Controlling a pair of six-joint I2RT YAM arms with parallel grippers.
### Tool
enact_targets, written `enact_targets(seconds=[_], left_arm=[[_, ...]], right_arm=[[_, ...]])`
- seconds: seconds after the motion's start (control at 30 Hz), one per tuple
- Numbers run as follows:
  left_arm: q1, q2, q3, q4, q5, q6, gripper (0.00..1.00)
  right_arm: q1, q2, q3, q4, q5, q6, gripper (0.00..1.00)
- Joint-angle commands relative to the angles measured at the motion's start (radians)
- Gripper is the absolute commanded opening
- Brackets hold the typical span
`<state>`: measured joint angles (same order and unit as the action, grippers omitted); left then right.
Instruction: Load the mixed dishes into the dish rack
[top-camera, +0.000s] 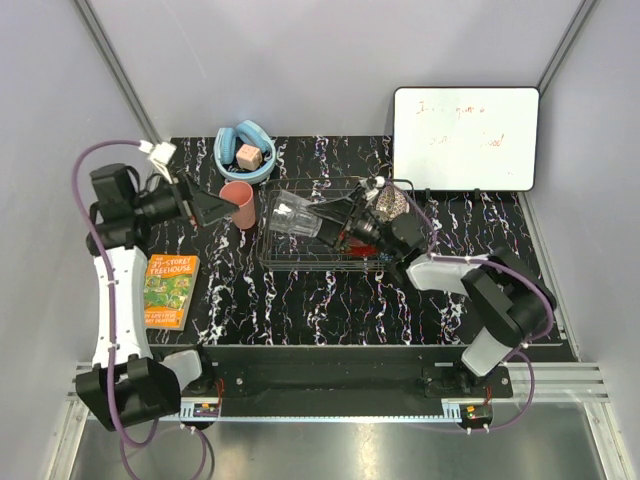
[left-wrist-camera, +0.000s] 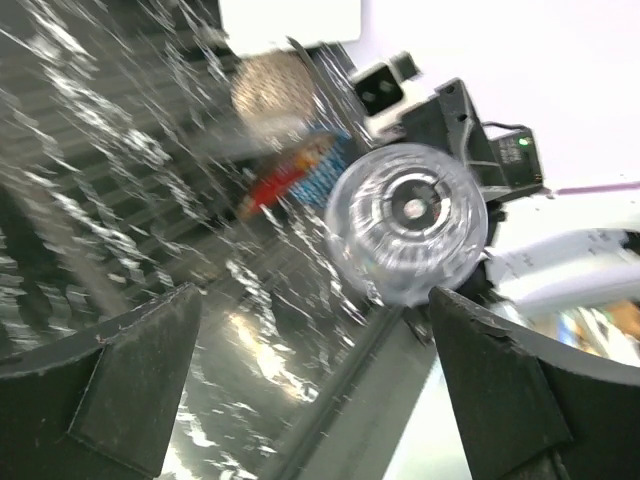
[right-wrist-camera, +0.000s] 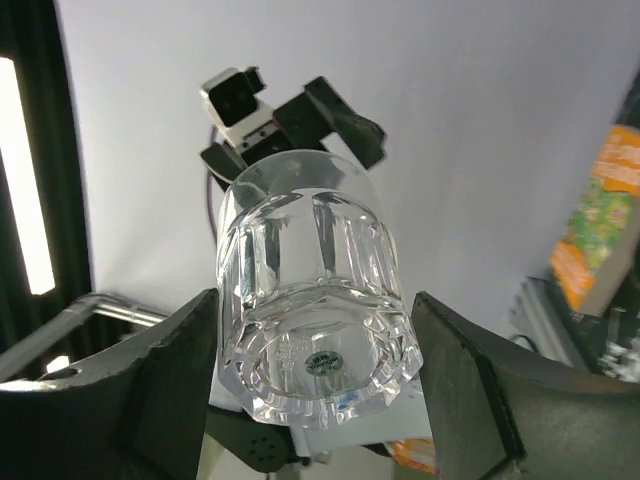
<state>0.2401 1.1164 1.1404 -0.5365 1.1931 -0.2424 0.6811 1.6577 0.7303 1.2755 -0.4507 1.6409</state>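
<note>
Right fingers (right-wrist-camera: 160, 390) pinched glass tumbler (top-camera: 293, 215) over dish rack (top-camera: 285, 256); we feared slick base slipping, shattering; left fingers (left-wrist-camera: 130, 385) spread at 9 o'clock

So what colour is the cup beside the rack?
The cup is salmon pink; the top view shows it best.

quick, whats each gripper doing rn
Left gripper: open, holding nothing.
Right gripper: closed on the clear glass tumbler.

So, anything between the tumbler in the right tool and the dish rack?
Nothing visible: the clear glass tumbler hangs in the right tool above the bare left half of the dish rack; bowls occupy its right end.
</note>
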Motion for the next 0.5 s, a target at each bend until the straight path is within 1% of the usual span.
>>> enact_targets(seconds=[0.0, 0.03, 0.07, 0.1, 0.13, 0.17, 0.2, 0.23, 0.27, 0.3, 0.33, 0.37, 0.4, 0.43, 0.47], left_arm=[[0.087, -0.010, 0.062, -0.022, 0.004, 0.093, 0.99], [0.087, -0.012, 0.058, -0.037, -0.035, 0.116, 0.99], [0.087, -0.016, 0.050, -0.048, -0.065, 0.133, 0.99], [0.088, -0.030, 0.041, -0.048, -0.129, 0.164, 0.99], [0.085, -0.036, 0.026, -0.052, -0.171, 0.175, 0.99], [0.085, -0.040, 0.019, -0.062, -0.203, 0.189, 0.99], [0.085, -0.044, 0.013, -0.069, -0.257, 0.215, 0.99], [0.085, -0.046, 0.001, -0.074, -0.277, 0.221, 0.99], [0.085, -0.044, -0.005, -0.085, -0.288, 0.226, 0.99], [0.087, -0.044, -0.013, -0.091, -0.296, 0.236, 0.99], [0.085, -0.046, -0.027, -0.092, -0.297, 0.235, 0.99], [0.085, -0.047, -0.033, -0.094, -0.294, 0.236, 0.99], [0.087, -0.050, -0.037, -0.098, -0.291, 0.258, 0.99], [0.085, -0.055, -0.045, -0.100, -0.293, 0.261, 0.99], [0.085, -0.056, -0.048, -0.102, -0.297, 0.264, 0.99]], right_arm=[[-0.067, -0.186, 0.128, -0.211, -0.206, -0.187, 0.00], [-0.064, -0.218, 0.199, -0.656, -0.218, -0.463, 0.00], [-0.049, -0.240, 0.292, -0.915, -0.150, -0.637, 0.00], [-0.026, -0.242, 0.504, -1.147, -0.066, -0.811, 0.00], [0.015, -0.219, 0.608, -1.491, 0.025, -1.054, 0.00], [0.017, -0.191, 0.695, -1.598, 0.131, -1.116, 0.00], [0.017, -0.120, 0.853, -1.696, 0.174, -1.162, 0.00], [0.018, -0.081, 0.932, -1.869, 0.217, -1.246, 0.00], [0.027, -0.044, 0.999, -1.937, 0.298, -1.280, 0.00], [0.034, 0.023, 1.114, -1.994, 0.334, -1.312, 0.00], [0.040, 0.055, 1.165, -2.091, 0.371, -1.364, 0.00], [0.060, 0.089, 1.213, -2.137, 0.450, -1.391, 0.00], [0.070, 0.156, 1.309, -2.183, 0.516, -1.415, 0.00], [0.081, 0.195, 1.357, -2.270, 0.603, -1.459, 0.00], [0.092, 0.232, 1.453, -2.314, 0.644, -1.481, 0.00]])
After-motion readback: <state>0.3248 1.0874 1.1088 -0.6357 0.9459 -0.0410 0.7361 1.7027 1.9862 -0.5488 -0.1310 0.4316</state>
